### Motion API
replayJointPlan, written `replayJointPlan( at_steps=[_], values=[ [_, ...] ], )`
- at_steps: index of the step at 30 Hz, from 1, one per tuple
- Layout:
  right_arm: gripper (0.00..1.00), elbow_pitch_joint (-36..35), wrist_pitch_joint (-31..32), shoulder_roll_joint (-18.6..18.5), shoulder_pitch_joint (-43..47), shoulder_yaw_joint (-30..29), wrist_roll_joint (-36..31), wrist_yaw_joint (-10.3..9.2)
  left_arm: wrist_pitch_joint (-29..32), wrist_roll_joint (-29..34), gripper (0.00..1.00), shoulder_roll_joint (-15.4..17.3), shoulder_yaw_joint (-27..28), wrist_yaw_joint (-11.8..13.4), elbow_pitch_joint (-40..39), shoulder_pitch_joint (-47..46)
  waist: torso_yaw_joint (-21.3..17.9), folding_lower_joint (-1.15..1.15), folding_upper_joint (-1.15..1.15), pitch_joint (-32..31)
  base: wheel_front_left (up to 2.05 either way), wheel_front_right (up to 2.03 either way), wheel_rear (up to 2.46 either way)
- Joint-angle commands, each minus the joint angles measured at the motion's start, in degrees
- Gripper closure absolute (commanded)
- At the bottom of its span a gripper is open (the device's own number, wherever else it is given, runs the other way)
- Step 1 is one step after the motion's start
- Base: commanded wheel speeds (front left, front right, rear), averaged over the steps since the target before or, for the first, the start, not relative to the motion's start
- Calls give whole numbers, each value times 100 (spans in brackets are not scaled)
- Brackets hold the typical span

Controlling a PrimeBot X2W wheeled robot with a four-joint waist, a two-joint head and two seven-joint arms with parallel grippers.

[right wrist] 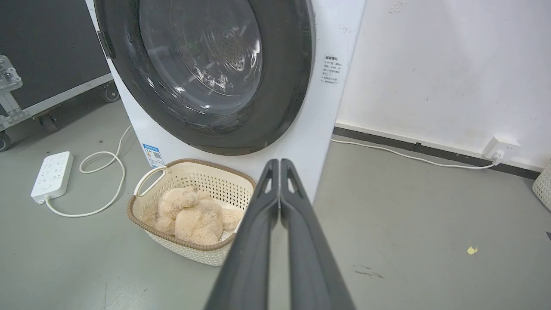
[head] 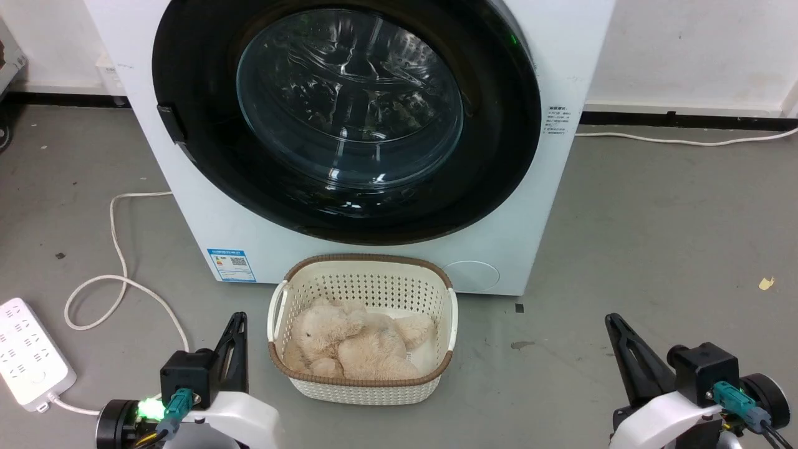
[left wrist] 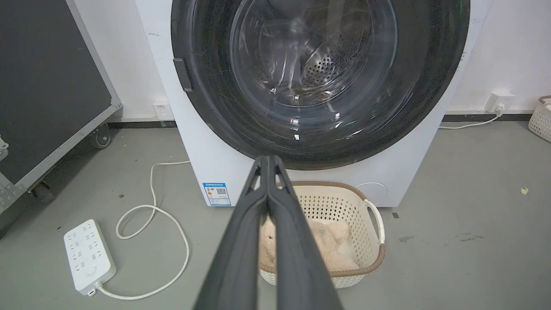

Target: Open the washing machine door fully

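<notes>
Head view: door (head: pixel 349 100) shut, flush in the washer (head: pixel 564 56) front, up top centre. Black ring, clear glass bowl, small dark latch (head: pixel 169 125) on the ring's left edge. Basket (head: pixel 368 259) on the floor just in front of the washer, under the door, plush toy (head: pixel 355 343) inside. Left gripper (head: pixel 237 319) lower left, fingers pressed together, empty, near the basket's left side, not touching. Right gripper (head: pixel 614 321) lower right, fingers pressed together, empty, well apart from the basket. Both well short of the door. Power strip (head: pixel 28 352) far left on the floor, its white cable (head: pixel 118 274) looping toward the washer.

Left wrist view: left fingers tight together, nothing pinched, tips in line with the door's lower rim, over the basket. Door closed, perforated drum seen through the glass. Strip and cable loop at lower left. Black case (left wrist: pixel 43 86) on wheels at far left. Wall socket (left wrist: pixel 499 102) at right.

Right wrist view: right fingers tight together, nothing held, tips in line with the washer's lower right corner. Door closed, upper left. Basket with toy left of the fingers. Socket on the wall at right, cable along the skirting.
</notes>
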Motion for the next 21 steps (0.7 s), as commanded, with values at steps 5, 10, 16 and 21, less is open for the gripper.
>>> replayJointPlan(
  at_steps=[5,10,16,21],
  values=[
    [100,-27,8,27,-69,-1,-43,-4,2,17,100,0,1,10,-23,-29,0,0,0,0,0,0,0],
    [100,-27,8,27,-69,-1,-43,-4,2,17,100,0,1,10,-23,-29,0,0,0,0,0,0,0],
    [100,2,-3,0,3,-3,6,1,-3,-3,100,0,0,0,4,0,0,0,0,0,0,0,0],
    [0,24,-43,1,3,-25,43,1,-43,-39,0,0,-5,13,3,5,-4,0,0,1,0,0,0]
  ],
)
